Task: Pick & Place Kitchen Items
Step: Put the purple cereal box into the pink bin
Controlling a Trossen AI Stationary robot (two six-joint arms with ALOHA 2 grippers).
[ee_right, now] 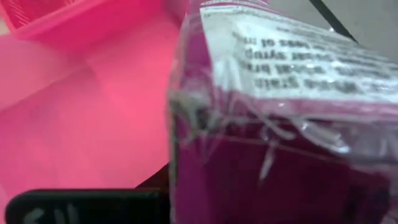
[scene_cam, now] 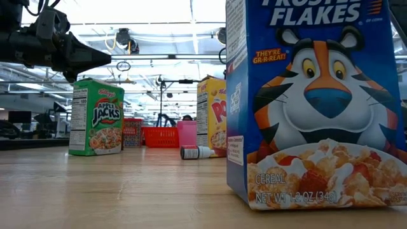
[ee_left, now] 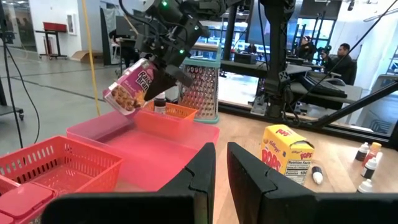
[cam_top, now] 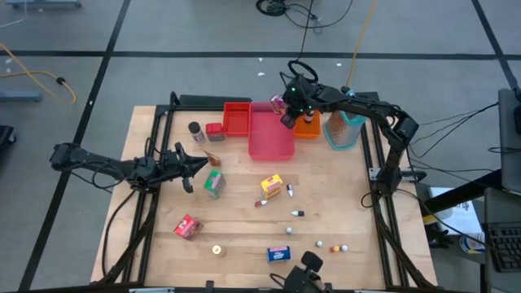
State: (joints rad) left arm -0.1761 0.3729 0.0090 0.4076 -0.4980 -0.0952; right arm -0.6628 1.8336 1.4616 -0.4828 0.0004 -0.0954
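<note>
My right gripper is shut on a small purple cereal box, held in the air over the far end of the pink tray. In the right wrist view the purple box fills most of the picture, with the pink tray under it. My left gripper waits shut and level at the table's left, with nothing in it. A green box, a yellow box, a blue box and a red box lie on the table. My right gripper pinches the purple box at one end between its two fingers, which slant down from the table's far right. The box is lifted clear above the pink tray and hangs tilted, its other end lower. The box itself hides the pads in the right wrist view.
A red tray stands left of the pink one, an orange tray and a metal grater to its right. A dark-capped shaker and a small red box stand by the red tray. Small bottles dot the near half.
</note>
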